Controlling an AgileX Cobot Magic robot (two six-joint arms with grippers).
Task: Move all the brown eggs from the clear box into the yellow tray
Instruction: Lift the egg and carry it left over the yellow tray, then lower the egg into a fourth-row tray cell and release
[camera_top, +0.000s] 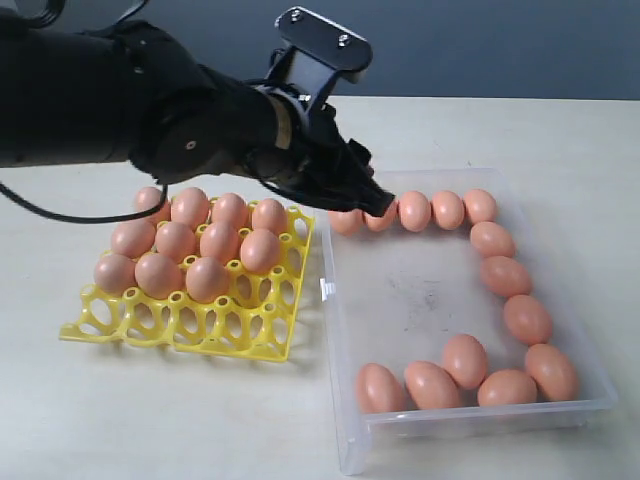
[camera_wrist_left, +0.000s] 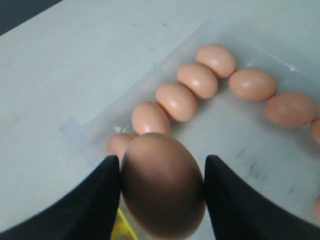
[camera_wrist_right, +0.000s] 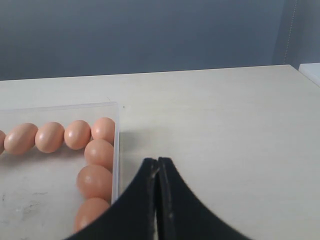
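The left gripper (camera_wrist_left: 162, 161) clasped one brown egg (camera_wrist_left: 162, 195) over the corner of the clear box (camera_top: 345, 420) nearest the yellow tray (camera_top: 170, 325) (its far cups full of eggs), while the right gripper (camera_wrist_right: 157, 200) hung pinched tight near the box's rim.

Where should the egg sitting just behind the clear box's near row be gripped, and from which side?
Probably from straight above, jaws closing across the middle of that egg, side to side. Bare floor of the clear box lies on those sides, while two neighbours crowd its near side.
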